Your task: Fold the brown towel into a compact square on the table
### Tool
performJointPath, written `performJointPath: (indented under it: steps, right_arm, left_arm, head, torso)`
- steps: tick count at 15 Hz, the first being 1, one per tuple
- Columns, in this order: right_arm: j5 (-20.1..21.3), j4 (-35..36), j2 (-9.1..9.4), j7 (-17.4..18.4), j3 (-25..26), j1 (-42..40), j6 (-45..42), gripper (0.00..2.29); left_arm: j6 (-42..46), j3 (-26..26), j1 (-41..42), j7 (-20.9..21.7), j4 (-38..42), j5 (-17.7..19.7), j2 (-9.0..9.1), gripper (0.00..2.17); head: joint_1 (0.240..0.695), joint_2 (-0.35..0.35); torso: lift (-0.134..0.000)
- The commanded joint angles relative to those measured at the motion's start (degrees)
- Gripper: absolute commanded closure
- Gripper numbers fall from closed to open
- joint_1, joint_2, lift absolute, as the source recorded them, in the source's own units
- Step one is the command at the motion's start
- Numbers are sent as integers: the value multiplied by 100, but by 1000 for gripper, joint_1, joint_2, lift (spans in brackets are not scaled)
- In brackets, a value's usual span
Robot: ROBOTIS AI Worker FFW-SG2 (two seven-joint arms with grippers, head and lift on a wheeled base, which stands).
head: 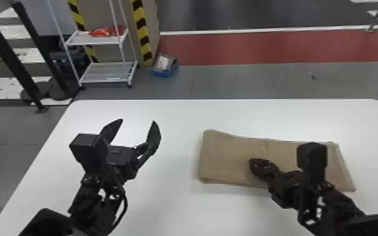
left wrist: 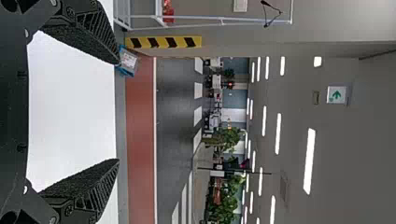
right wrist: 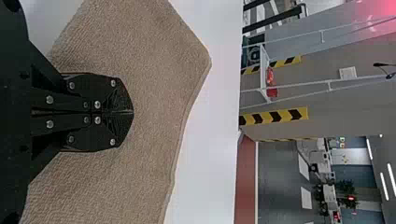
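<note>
White table (head: 179, 125) runs between the left gripper (head: 138, 120) and the brown towel's (head: 223, 157) edge.

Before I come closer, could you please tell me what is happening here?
A robot is folding the brown towel, which lies on the white table as a long folded strip, not yet a square. Its right gripper is over the towel, closed; whether it touches, I cannot tell. The left gripper is open, off to the towel's left.

Wht sign (left wrist: 343, 88) w/ grn arrow (left wrist: 336, 94), up nr ceiling (left wrist: 294, 112), L wrist view, any txt illegible
</note>
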State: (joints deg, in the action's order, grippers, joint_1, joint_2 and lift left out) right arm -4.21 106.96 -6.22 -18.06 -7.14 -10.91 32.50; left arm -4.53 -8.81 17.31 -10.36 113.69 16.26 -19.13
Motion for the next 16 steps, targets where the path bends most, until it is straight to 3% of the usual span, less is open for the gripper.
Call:
performJointPath:
  steps: [1,5,9,10,11,12,13,16]
  right_arm:
    - [17,-78,6,66,-147,133,16,2105]
    - [34,-281,-2,22,-314,264,-107,2105]
    - [-106,669,-46,-119,415,-377,-512,2081]
    - [-159,800,-64,-198,670,-483,-512,1835]
    - [-370,897,-73,-295,1039,-588,-512,1369]
    - [-484,959,-99,-365,1382,-667,-512,583]
    - [-546,950,-108,-365,1681,-720,-494,56]
    - [-880,906,-213,-576,2551,-799,-230,19]
  left_arm:
    - [0,2,18,-1,4,0,-3,151]
    - [0,-7,44,-1,13,0,-3,147]
    - [0,-51,141,34,92,-35,-12,147]
    - [0,-112,141,78,101,-61,-12,144]
    - [140,-227,132,104,83,-96,-12,144]
    - [281,-376,88,104,30,-140,-3,151]
    - [281,-543,26,139,-31,-193,5,194]
    - [246,-991,-299,825,-339,-254,41,684]
  head:
    - [695,113]
    - [695,137]
    - [695,131]
    - [695,116]
    - [695,100]
    - [695,75]
    - [695,17]
    - [695,-105]
  torso:
    - [-125]
    - [-125]
    - [-125]
    - [-125]
    - [-125]
    - [-125]
    - [-125]
    - [-125]
